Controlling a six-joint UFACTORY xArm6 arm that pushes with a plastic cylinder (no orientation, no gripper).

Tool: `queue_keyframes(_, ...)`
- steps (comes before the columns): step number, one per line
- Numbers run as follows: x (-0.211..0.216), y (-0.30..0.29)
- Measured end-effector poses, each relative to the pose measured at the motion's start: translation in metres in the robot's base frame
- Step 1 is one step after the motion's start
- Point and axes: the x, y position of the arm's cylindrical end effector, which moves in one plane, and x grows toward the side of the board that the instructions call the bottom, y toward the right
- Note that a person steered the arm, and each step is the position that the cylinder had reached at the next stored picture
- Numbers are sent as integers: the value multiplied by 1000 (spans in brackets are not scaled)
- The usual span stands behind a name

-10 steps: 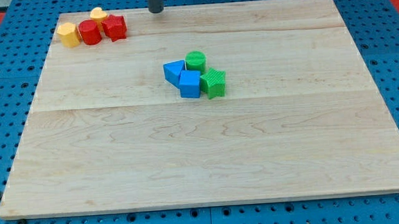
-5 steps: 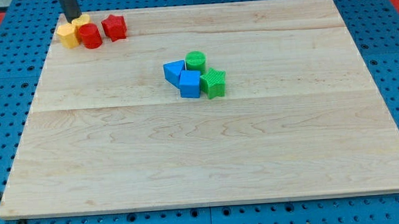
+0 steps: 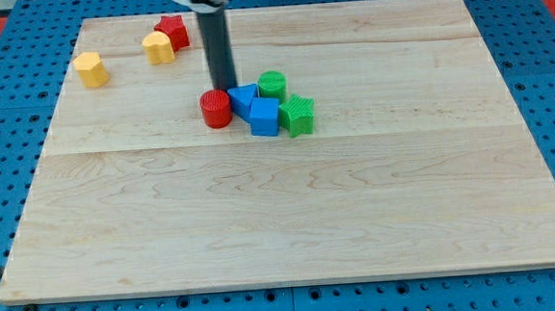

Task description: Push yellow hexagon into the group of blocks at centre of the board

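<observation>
The yellow hexagon (image 3: 91, 68) lies near the board's top left, far from the centre group. That group holds a blue triangle-like block (image 3: 243, 99), a blue cube (image 3: 265, 119), a green cylinder (image 3: 272, 83) and a green star (image 3: 297, 115). A red cylinder (image 3: 216, 109) rests against the group's left side. My tip (image 3: 222, 87) stands just above the red cylinder in the view, beside the blue triangle-like block. It is well to the right of the yellow hexagon.
A second yellow block (image 3: 158, 47) and a red star (image 3: 173, 32) sit close together near the board's top edge, right of the hexagon. The wooden board (image 3: 291, 222) lies on a blue pegboard.
My tip swept from the top left corner to the centre, carrying the red cylinder to the group. The yellow hexagon slid down a little; the other yellow block and red star shifted right.
</observation>
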Motion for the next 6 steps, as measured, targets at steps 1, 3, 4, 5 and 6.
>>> queue_keyframes(1, -40, -104)
queue_keyframes(3, 5, -235)
queue_keyframes(4, -50, -248)
queue_keyframes(5, -81, -232)
queue_keyframes(6, -26, -164)
